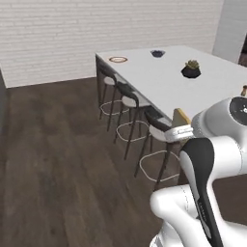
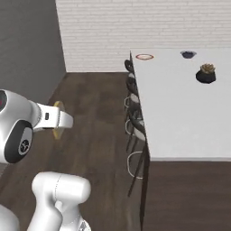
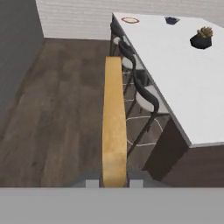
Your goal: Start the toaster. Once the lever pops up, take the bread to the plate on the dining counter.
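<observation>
Left base view: bread (image 1: 182,116) right of centre, edge-on, by the surface (image 1: 164,82); plate (image 1: 118,59) upper middle. Right base view: bread (image 2: 57,121) at left. Hand view: gripper (image 3: 114,183) pinching bread (image 3: 114,127) bottom centre; probably light, crumbly, best held gently by faces.

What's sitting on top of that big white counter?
On the dining counter: a red-rimmed plate at the far corner, a small dark bowl and a potted plant. The bowl's contents are too small to tell.

One bread slice (image 3: 114,127), one plate (image 1: 118,59), three stools (image 1: 157,129)
</observation>
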Motion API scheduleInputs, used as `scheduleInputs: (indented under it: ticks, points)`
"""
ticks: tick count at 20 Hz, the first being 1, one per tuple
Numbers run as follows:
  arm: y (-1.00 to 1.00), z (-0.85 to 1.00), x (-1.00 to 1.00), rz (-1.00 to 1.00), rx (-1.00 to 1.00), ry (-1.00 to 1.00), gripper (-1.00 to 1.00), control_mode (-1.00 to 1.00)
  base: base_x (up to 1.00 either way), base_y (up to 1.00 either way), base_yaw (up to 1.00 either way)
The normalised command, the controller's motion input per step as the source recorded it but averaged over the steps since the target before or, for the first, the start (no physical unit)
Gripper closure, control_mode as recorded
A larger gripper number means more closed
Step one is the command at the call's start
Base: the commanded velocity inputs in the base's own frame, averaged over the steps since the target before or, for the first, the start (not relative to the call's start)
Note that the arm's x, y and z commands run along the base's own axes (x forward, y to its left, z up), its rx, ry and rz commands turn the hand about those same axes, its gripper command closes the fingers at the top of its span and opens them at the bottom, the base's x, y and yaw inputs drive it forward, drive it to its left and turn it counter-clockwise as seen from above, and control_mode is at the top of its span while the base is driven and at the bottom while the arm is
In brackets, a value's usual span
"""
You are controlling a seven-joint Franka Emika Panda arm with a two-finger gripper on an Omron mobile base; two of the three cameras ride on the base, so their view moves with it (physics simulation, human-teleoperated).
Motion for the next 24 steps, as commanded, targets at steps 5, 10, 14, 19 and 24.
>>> scheduleInputs:
  ticks: [5, 10, 14, 19, 24]
  points:
    - [0.0, 0.0, 0.0, 0.0, 0.0, 0.0, 1.0, 1.0, 0.95, 1.0, -0.41]
    - [0.0, 0.0, 0.0, 0.0, 0.0, 0.0, 1.0, 1.0, 1.0, 1.0, -0.54]
    - [0.0, 0.0, 0.0, 0.0, 0.0, 0.0, 1.0, 1.0, 0.97, 1.0, -0.57]
    - [0.0, 0.0, 0.0, 0.0, 0.0, 0.0, 1.0, 1.0, 0.75, 1.0, -0.55]
    - [0.0, 0.0, 0.0, 0.0, 0.0, 0.0, 1.0, 1.0, 0.46, 1.0, -0.49]
